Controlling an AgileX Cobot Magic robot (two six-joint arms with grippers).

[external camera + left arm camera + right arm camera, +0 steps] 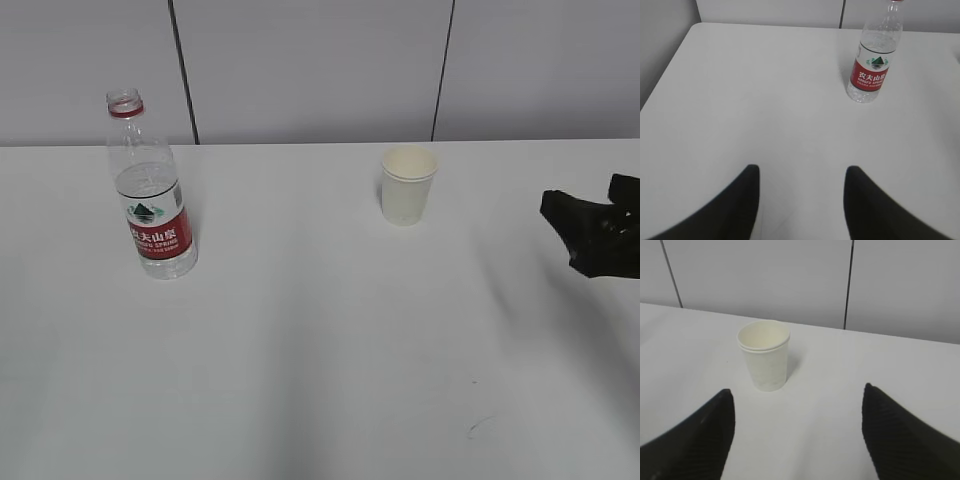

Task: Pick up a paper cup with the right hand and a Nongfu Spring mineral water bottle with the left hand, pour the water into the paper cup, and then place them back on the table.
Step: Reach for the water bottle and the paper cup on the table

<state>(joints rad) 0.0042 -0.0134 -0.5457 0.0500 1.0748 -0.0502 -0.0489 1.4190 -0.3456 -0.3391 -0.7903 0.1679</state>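
A wide white table fills most of the exterior view, its surface plain and matte, with a small dark scratch near the front right. Behind it runs a pale grey wall split into panels by thin dark vertical seams.

The water bottle stands upright on the left side of the table, towards the back, with its cap off and a red ring around the neck. Its red-and-white label faces forward, and clear water fills it to a level just above the label. The paper cup stands upright well apart from the bottle, right of centre and near the back edge, mouth up. A faint line just under its rim may mean two nested cups, but that cannot be told.

The right gripper enters at the right edge of the exterior view, near the cup but clear of it. In the right wrist view its two black fingers are spread wide, holding nothing, with the cup ahead of them, left of the gap's middle.

The left gripper shows only in the left wrist view, its fingers also parted and empty above bare table, the bottle well ahead and to the right.
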